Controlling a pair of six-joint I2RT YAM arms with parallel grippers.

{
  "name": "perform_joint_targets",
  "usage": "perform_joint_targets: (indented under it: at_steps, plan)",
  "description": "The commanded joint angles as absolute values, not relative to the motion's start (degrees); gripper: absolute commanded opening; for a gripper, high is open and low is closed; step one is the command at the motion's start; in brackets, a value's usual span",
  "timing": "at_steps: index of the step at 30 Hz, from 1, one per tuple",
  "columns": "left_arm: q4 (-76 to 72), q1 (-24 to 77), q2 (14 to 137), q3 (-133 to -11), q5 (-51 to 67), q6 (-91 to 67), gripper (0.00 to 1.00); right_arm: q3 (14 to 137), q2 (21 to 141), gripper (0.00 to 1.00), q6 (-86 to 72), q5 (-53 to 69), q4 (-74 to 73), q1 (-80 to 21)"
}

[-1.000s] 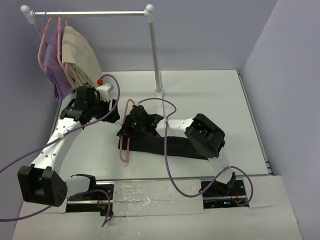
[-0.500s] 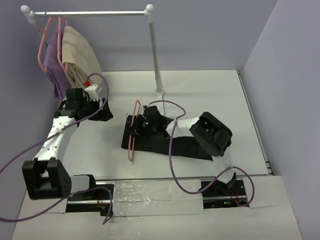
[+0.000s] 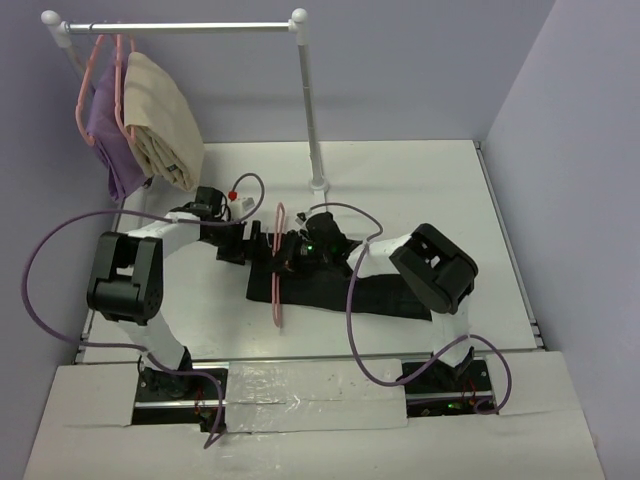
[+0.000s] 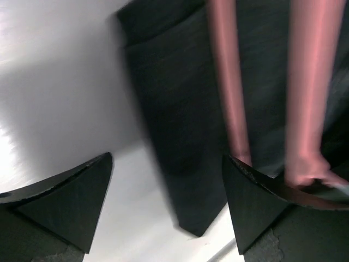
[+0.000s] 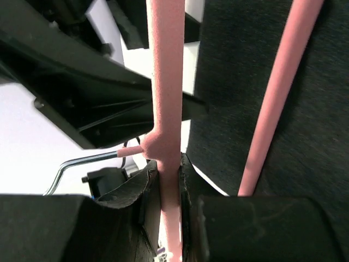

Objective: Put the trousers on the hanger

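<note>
The black trousers (image 3: 340,290) lie flat across the middle of the table. The pink hanger (image 3: 277,290) stands on edge over their left end. My right gripper (image 3: 287,252) is shut on the hanger's pink bar (image 5: 165,82), next to the junction with its metal hook, with the trousers' cloth (image 5: 240,82) just behind. My left gripper (image 3: 250,247) is open and low at the trousers' left edge. In the left wrist view the trousers' corner (image 4: 180,136) lies between the spread fingers of my left gripper (image 4: 169,202), and two hanger bars (image 4: 226,82) run above the right finger.
A white clothes rail (image 3: 180,27) stands at the back on a pole (image 3: 312,120). A purple garment (image 3: 105,130) and a beige folded garment (image 3: 160,120) hang from it on pink hangers at the left. Purple cables loop over both arms.
My left arm has come down to the trousers' left end. My right gripper has carried the hanger a little to the right.
</note>
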State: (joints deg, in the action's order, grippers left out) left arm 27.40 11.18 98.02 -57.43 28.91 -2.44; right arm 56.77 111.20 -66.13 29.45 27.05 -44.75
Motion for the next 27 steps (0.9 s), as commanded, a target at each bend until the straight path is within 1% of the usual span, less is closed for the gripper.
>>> perform_joint_targets:
  at_steps: [1,3,5,6,10,12,13,14,17,18,21,24,27]
  plan:
    - [22.9,13.4,101.9,-59.9,32.1,-5.2,0.92,54.7,108.2,0.00,-67.1,33.3,32.5,-43.9]
    - [21.5,14.1,104.0,-59.6,29.3,-6.1,0.87,54.4,108.1,0.00,-66.7,33.2,32.3,-43.8]
    - [19.5,13.6,104.7,-59.0,28.0,-6.4,0.78,54.0,108.2,0.00,-66.7,33.3,32.7,-43.6]
    - [19.0,13.6,104.9,-58.4,28.6,-6.2,0.69,53.8,108.0,0.00,-66.7,33.1,33.0,-43.3]
    - [19.0,14.2,106.1,-58.4,34.0,-6.1,0.57,52.3,107.7,0.00,-67.0,32.5,34.5,-42.6]
    - [18.9,14.3,106.7,-58.1,34.0,-6.0,0.30,51.1,107.4,0.00,-67.4,32.7,35.8,-42.3]
    - [18.5,14.3,106.8,-57.8,33.7,-6.1,0.14,50.6,107.2,0.00,-67.5,32.9,36.2,-41.8]
    - [19.0,14.2,106.9,-57.7,33.9,-6.1,0.00,49.9,106.8,0.00,-67.5,33.2,36.6,-41.7]
    - [18.5,14.1,103.5,-56.7,37.9,-5.2,0.00,49.0,105.6,0.00,-66.2,33.3,36.9,-41.3]
    - [18.3,14.0,100.1,-56.6,39.6,-4.8,0.00,48.7,105.3,0.00,-65.8,33.3,36.9,-41.3]
    - [16.1,14.0,94.9,-55.5,43.8,-3.2,0.00,47.7,104.8,0.00,-64.2,34.2,37.0,-41.0]
    - [12.6,14.2,96.6,-55.9,53.6,-3.7,0.00,46.8,105.7,0.00,-63.3,35.5,36.9,-40.0]
    - [7.7,14.6,100.0,-55.1,56.0,-5.8,0.18,46.1,107.2,0.00,-62.3,36.3,36.8,-39.4]
